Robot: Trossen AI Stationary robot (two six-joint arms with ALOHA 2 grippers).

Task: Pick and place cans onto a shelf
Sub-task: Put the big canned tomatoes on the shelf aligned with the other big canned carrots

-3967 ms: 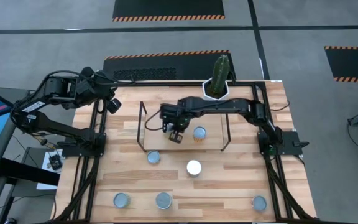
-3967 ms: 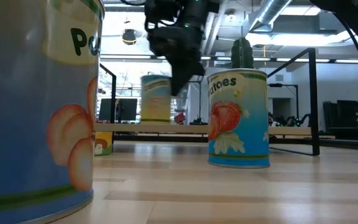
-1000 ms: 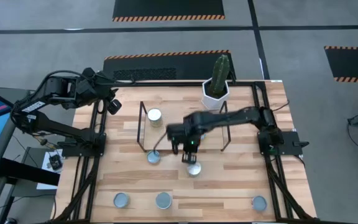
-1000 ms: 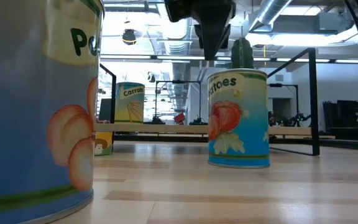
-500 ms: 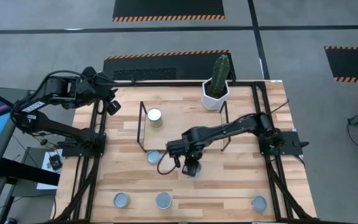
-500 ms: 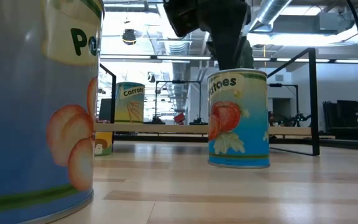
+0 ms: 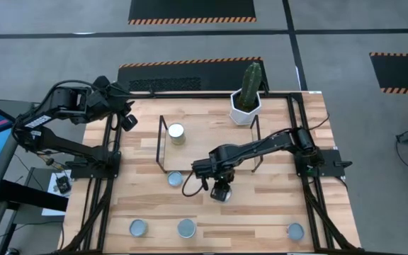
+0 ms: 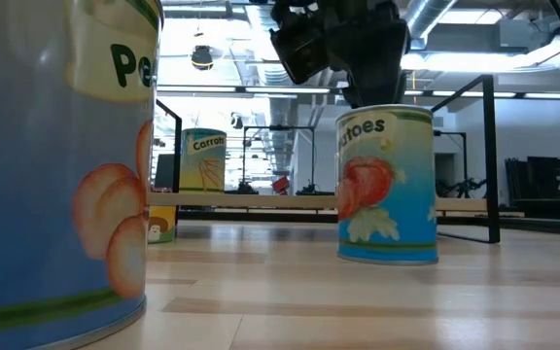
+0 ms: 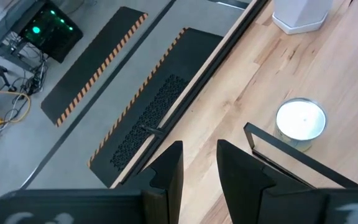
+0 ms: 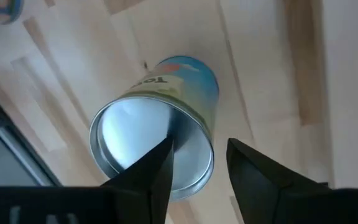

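Note:
My right gripper stands open, pointing down, right over the tomato can, which stands upright on its base on the table in front of the shelf. In the right wrist view one finger lies over the can's silvery top and the other beyond its wall. A carrot can stands on the left end of the shelf's wooden board. My left gripper waits open at the far left, above the table edge, with nothing between its fingers. My right gripper comes at the tomato can from above, fingers pointing down, level with its top rim. One finger stands inside the rim line and the other outside the wall. Whether they touch the can, I cannot tell.
A can stands just left of the tomato can, and three more stand along the near edge. A cactus in a white pot sits at the far edge behind the shelf. Black frame rails run along both table sides.
My right gripper has come down a little and far toward the near edge, onto the top of the tomato can. The can, still upright, has slid slightly toward the table's right.

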